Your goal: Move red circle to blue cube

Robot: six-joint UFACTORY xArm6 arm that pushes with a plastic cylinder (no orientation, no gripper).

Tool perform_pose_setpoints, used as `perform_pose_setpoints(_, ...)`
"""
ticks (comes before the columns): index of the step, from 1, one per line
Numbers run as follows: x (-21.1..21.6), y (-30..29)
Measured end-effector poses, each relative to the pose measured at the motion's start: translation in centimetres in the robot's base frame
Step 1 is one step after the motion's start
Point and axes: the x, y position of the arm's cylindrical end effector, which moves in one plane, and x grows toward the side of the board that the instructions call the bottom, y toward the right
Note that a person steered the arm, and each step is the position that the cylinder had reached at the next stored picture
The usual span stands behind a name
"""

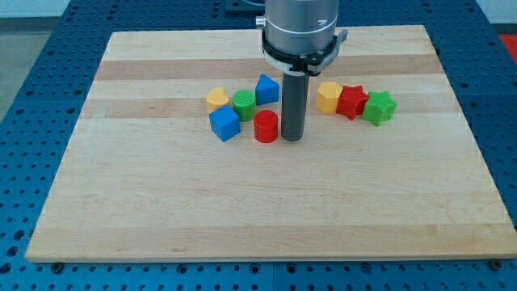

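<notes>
Arm body, single camera view.

- Upper part: a wide cylinder, silvery grey metal with a smooth, faintly glossy face. Its top is cut off by the view's top edge.
- Below it: a black ring collar (301, 53) wrapping the cylinder's base, with small lugs sticking out on the view's left and right. A lighter band shows along the collar's upper edge.
- From the collar's middle: the rod (292, 101), straight, round, dark grey to black, matte, much narrower than the cylinder. One soft highlight runs down its length.
- My tip (292, 139): plain flat end, same dark colour.
- Cables, screws, markings: cannot make out any.
</notes>
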Motion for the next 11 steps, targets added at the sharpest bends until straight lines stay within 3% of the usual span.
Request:
perform_pose_setpoints(5,1.4,-1.7)
perform_pose_setpoints(11,0.2,-3.6)
